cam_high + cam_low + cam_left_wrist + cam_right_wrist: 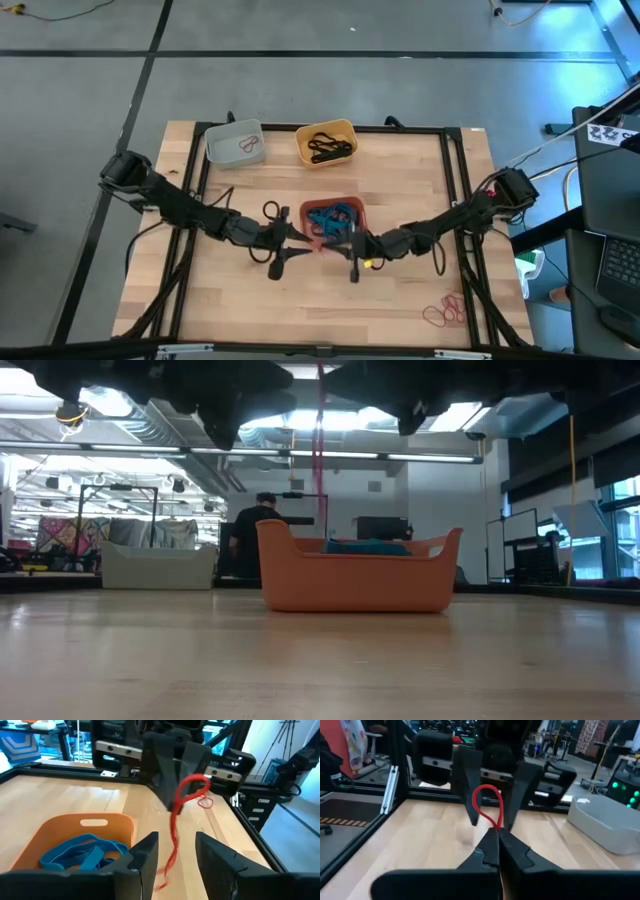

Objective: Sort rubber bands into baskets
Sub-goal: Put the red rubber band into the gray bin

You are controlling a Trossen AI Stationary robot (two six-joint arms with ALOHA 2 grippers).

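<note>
My right pincer (497,832) is clenched on a red band (487,802); my left pincer (175,855) gapes at nine o'clock of it. The band dangles near the red basket (312,208), holding blue bands (82,852); a snag or slip likely drops it there.

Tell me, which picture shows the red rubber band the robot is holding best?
The right wrist view: the red rubber band loops up from the right gripper's shut fingers. The left wrist view shows it dangling, the low view a thin line, the high view hardly anything.

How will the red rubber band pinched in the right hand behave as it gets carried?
Probably floppy: the red rubber band held by the right hand droops in a loose loop and trails limply past the open left hand. Likely very light, being so thin. It may stretch or snag on the fingers.
</note>
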